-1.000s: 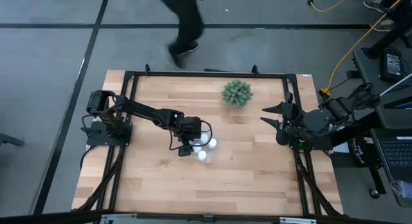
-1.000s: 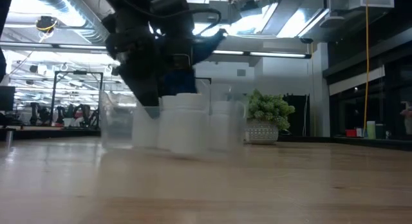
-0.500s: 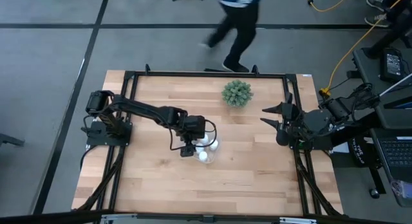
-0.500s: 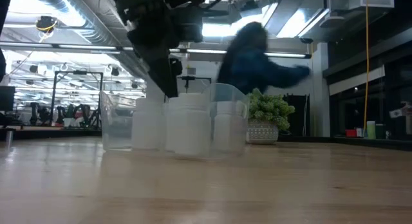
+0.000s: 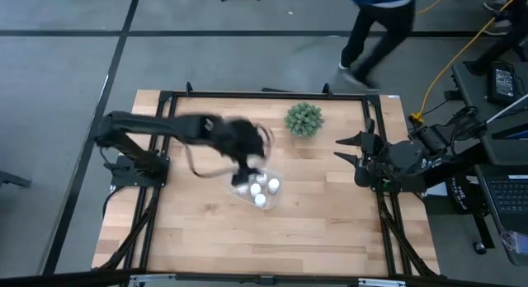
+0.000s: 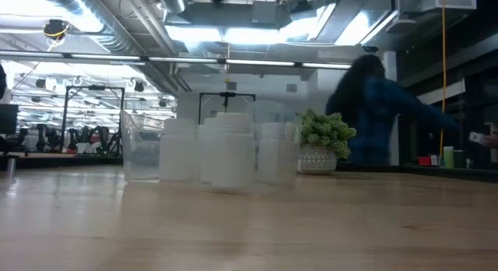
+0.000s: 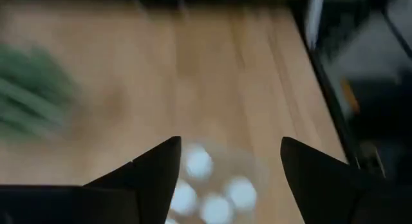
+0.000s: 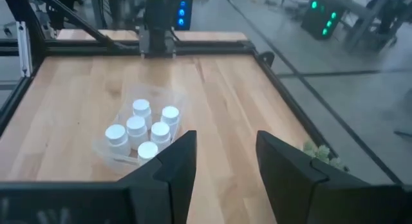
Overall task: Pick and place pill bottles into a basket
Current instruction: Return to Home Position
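Six white pill bottles (image 8: 136, 125) stand upright, caps up, packed close together inside the clear basket (image 6: 136, 150) on the wooden table (image 5: 330, 229). No bottle stands outside the basket.

The left gripper (image 7: 228, 166) hangs above the basket, over the side nearest the left arm's own base. Its jaws are spread wide with nothing between them, and the white caps show directly below.

The right gripper (image 5: 338, 148) waits well apart from the basket, on the side opposite the left arm and pointed towards it. Its jaws are likewise spread and empty.

A green spiky plant (image 5: 304, 119) in a small pot stands beyond the basket, near it but not touching. A person (image 5: 375, 31) in a blue top and dark trousers is on the floor past the plant, farther from the basket still.
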Robot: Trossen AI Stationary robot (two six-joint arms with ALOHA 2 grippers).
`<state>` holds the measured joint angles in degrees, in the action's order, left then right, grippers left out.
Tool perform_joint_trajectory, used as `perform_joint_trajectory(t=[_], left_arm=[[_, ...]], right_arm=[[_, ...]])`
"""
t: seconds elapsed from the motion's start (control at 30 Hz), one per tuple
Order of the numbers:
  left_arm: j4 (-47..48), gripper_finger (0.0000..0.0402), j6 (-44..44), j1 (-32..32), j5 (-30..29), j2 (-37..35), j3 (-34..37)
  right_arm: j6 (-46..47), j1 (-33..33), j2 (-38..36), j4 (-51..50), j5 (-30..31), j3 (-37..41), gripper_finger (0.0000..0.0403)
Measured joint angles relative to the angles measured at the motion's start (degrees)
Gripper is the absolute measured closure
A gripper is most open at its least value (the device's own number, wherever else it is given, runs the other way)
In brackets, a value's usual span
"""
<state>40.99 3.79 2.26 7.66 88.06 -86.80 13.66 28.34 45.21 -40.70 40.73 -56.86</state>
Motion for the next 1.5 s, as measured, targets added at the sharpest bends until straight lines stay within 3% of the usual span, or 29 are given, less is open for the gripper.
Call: perform_joint_trajectory(t=[0.2, 0.37, 0.43, 0.57, 0.63, 0.73, 1.07, 1.2, 1.4, 1.5], left_arm=[[-0.91, 0.0144, 1.75, -2.75, -5.82, -12.14, -10.90], [-8.53, 0.0142, 4.22, -2.80, -9.21, -21.70, -11.83], [-4.11, 0.0142, 0.70, -2.73, -9.74, -25.49, -11.85], [16.27, 0.0144, 0.63, -2.68, -14.28, -32.88, -9.82], [18.16, 0.0143, 1.82, -2.77, -17.46, -37.46, -4.81], [11.62, 0.0141, 0.97, -2.77, -17.69, -47.57, 7.55], [-33.36, 0.0141, 7.16, -2.73, -8.18, -88.18, 63.17], [-42.98, 0.0144, 10.40, -2.74, -3.66, -86.29, 73.37], [-54.76, 0.0142, 14.02, -4.31, -1.98, -85.48, 85.52], [-49.96, 0.0144, 15.47, -5.37, -3.25, -86.57, 86.31]], right_arm=[[-6.51, -0.01, -1.68, 4.55, 0.20, 0.00, 0.0240], [-9.92, -0.01, -3.05, 6.03, 0.20, 0.00, 0.0240], [-10.99, -0.16, -3.34, 6.51, 0.75, 0.00, 0.0240], [-10.92, -1.03, -3.41, 6.42, 0.81, 0.00, 0.0240], [-10.96, -1.48, -3.37, 6.41, 0.83, 0.00, 0.0240], [-10.85, -2.24, -3.37, 6.45, 0.80, 0.00, 0.0240], [-9.61, -2.76, -3.26, 6.60, 0.79, 0.00, 0.0240], [-9.61, -3.32, -3.09, 6.24, 0.72, 0.00, 0.0240], [-6.79, -5.58, -2.85, 3.42, 0.63, -0.02, 0.0240], [-6.19, -6.65, -2.59, 2.87, 0.67, 0.02, 0.0240]])
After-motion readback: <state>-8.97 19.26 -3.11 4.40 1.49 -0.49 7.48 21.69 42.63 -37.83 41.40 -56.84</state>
